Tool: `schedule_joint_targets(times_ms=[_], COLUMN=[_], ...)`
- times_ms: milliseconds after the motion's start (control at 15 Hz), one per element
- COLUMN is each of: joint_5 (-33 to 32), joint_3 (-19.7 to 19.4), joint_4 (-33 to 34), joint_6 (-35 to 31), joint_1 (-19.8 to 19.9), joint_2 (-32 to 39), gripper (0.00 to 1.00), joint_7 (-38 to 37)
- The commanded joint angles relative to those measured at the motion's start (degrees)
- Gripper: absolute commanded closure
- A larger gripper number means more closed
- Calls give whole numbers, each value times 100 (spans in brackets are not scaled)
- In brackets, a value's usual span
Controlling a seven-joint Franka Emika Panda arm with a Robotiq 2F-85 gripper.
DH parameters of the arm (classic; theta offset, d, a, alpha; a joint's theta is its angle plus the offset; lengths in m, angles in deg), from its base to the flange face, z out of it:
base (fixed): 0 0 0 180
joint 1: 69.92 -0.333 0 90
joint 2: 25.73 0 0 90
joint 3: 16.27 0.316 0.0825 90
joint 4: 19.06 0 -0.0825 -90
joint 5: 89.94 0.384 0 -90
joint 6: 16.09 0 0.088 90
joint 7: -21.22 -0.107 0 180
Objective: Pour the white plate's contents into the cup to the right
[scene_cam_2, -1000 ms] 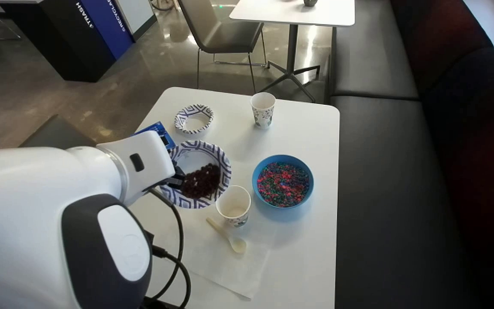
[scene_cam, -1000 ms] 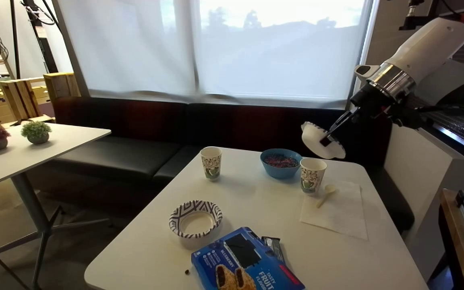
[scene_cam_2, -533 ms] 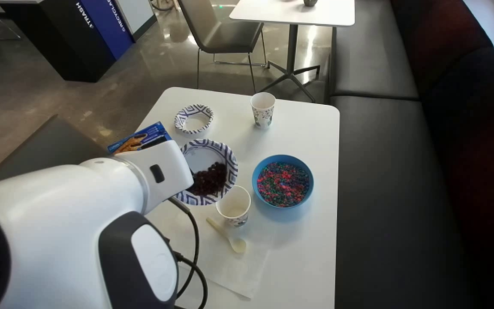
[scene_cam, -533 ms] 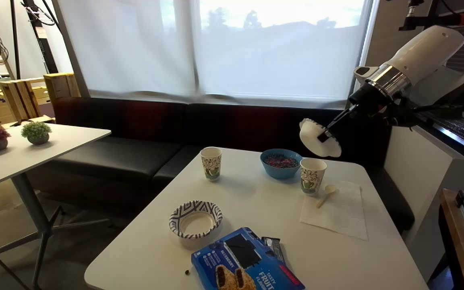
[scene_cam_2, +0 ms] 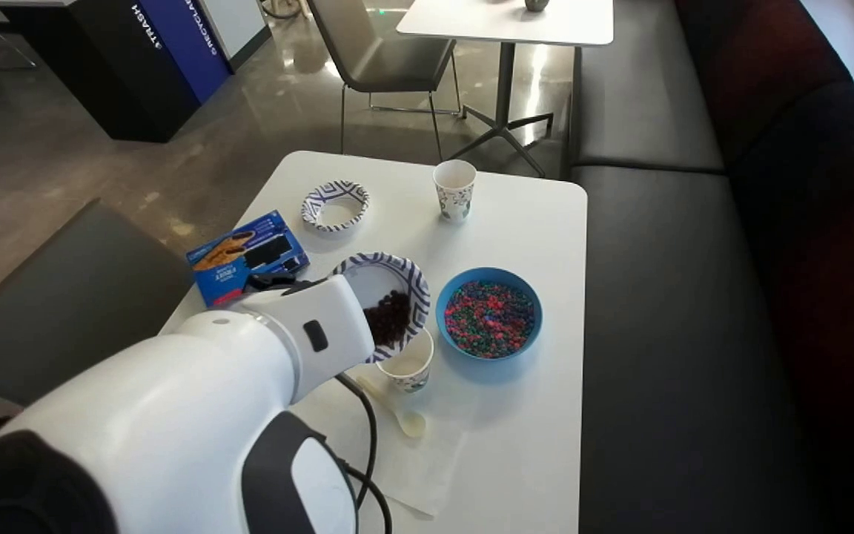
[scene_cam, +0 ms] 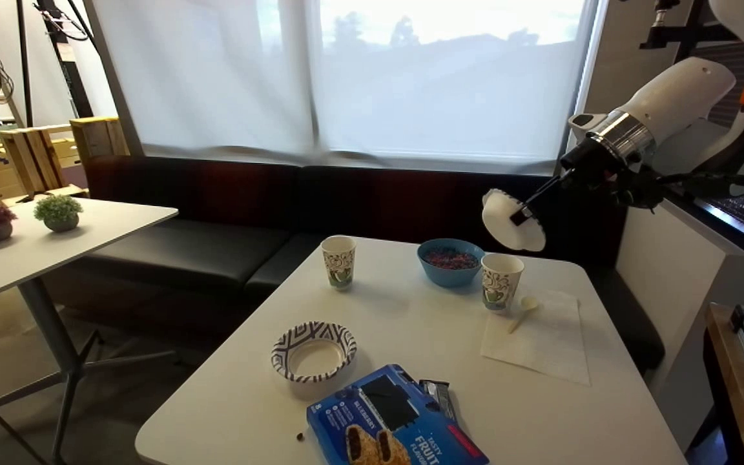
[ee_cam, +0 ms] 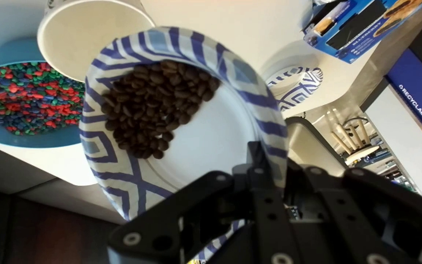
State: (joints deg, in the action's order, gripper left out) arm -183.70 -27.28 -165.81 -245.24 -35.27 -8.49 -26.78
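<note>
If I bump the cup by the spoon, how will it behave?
The cup may tip easily: it's tall, tapering to a narrow base. It's probably light, since I see nothing inside. Its printed, paper-looking wall suggests it could dent.

Beans (ee_cam: 152,104) in plate (ee_cam: 214,134), plate above table (scene_cam_2: 527,430), cup (scene_cam_2: 414,368) left of bowl (scene_cam_2: 537,315) in an exterior view, spoon (scene_cam_2: 410,423) on napkin (scene_cam_2: 427,467)
</note>
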Motion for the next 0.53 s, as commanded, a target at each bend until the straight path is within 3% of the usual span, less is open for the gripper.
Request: schedule_joint_targets(times_ms=[0,467], joint_5=[-68,-50], joint_3=[-294,-439], joint_4=[336,664], joint_6=[-368,-841], joint_1=[-314,-533], joint_2=[414,894], gripper=[98,98], joint_7=[-8,-6])
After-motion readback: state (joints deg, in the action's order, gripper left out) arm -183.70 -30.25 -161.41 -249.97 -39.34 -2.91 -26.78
